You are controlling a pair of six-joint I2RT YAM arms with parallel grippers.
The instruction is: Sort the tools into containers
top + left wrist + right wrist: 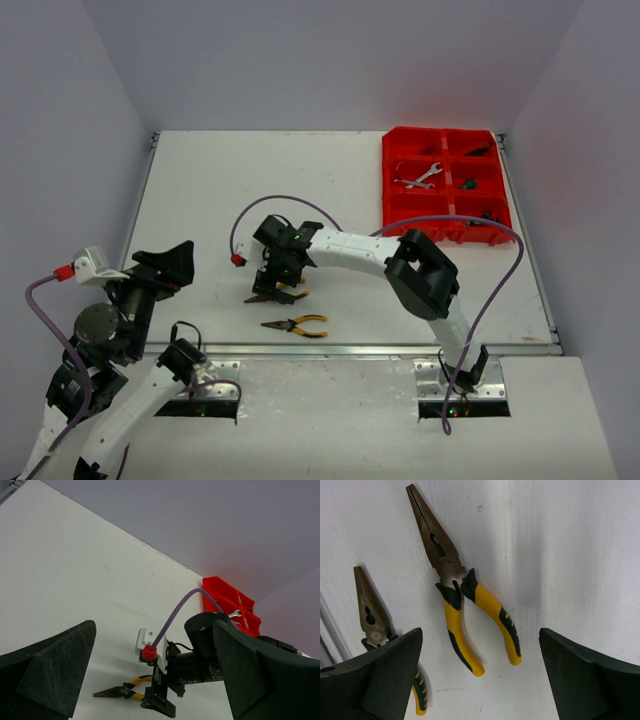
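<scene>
Yellow-handled steel pliers (451,575) lie by the white bench's (200,190) near edge. Right end effector (272,290) hovers over them, wide and empty; left end effector (165,262) also wide.

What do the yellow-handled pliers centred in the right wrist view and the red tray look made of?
Pliers: nose looks like dull, darkened steel, brownish with worn grey at the pivot, perhaps tarnish; handles look like yellow plastic or rubber sleeves with black grip inserts. Red tray: likely moulded plastic, uniform bright red, thin walls; finish too small to tell.
</scene>
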